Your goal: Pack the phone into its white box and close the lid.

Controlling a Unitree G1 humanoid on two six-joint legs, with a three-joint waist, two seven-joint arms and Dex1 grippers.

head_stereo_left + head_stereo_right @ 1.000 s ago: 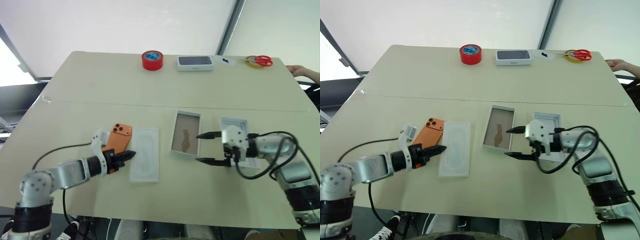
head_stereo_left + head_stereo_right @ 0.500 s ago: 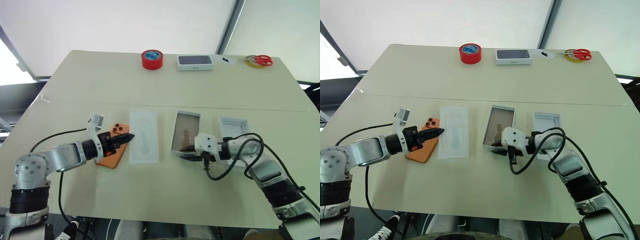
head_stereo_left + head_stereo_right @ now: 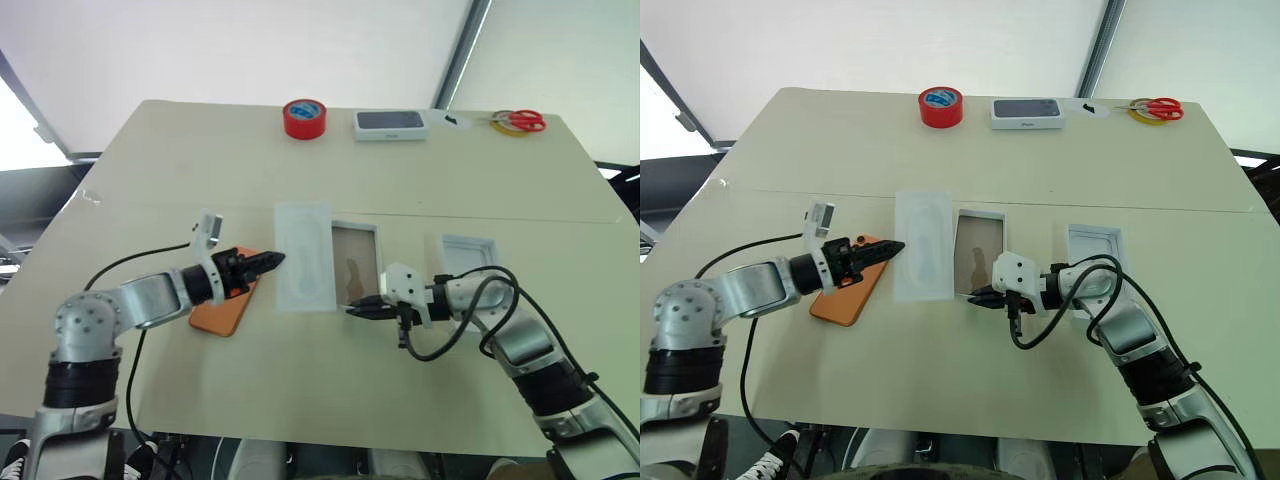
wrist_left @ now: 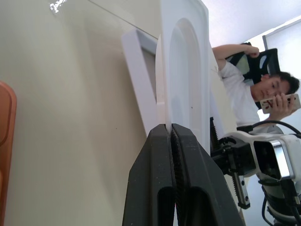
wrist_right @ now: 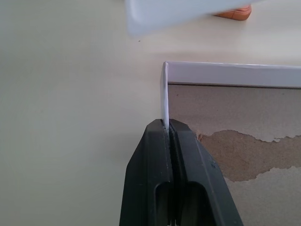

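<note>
- While the left gripper (image 3: 272, 262) pinches the edge of the flat white insert (image 3: 304, 256), its two black fingers are pressed together on that thin sheet, as the left wrist view shows up close.
- That insert, with its oval recess, is lifted and lies just beside the white box (image 3: 355, 264), on the box's left, overlapping the box's left wall.
- Over at the box's near left corner, the right gripper (image 3: 356, 310) has its fingers clamped on the box's thin white wall; the right wrist view shows the wall running up from between the fingertips.
- Inside the white box the brownish-tan floor is bare.
- To the left of the box, beyond the insert, the phone (image 3: 222, 303) lies flat on the table (image 3: 200, 180), under the left forearm.
- To the right of the box, well apart, the lid (image 3: 468, 255) rests on the table with its hollow side up.
- Far behind the box, at the table's back edge, stand a red tape roll (image 3: 305, 119), a white box with a dark phone picture (image 3: 390, 125), and red-handled scissors (image 3: 517, 121).
</note>
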